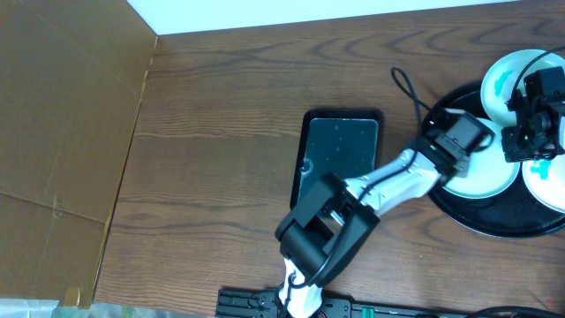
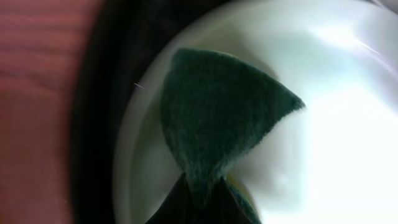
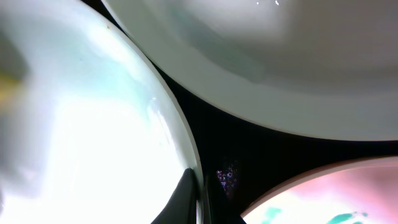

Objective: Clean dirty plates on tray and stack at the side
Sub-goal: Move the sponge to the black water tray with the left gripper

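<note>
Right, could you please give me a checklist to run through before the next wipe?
1. Grip of left fingers on sponge: ok.
2. Position of sponge over near plate: ok; contact, cannot tell.
3. Hold of right fingers on near plate's rim: ok.
4. Smears on near plate: cannot tell, glare.
5. Cleanliness of far plate and right plate: not ok, teal smears.
6. All three plates on tray: ok.

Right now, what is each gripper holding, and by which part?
The left gripper pinches the sponge by one bunched end; the right gripper clamps a plate at its rim.
</note>
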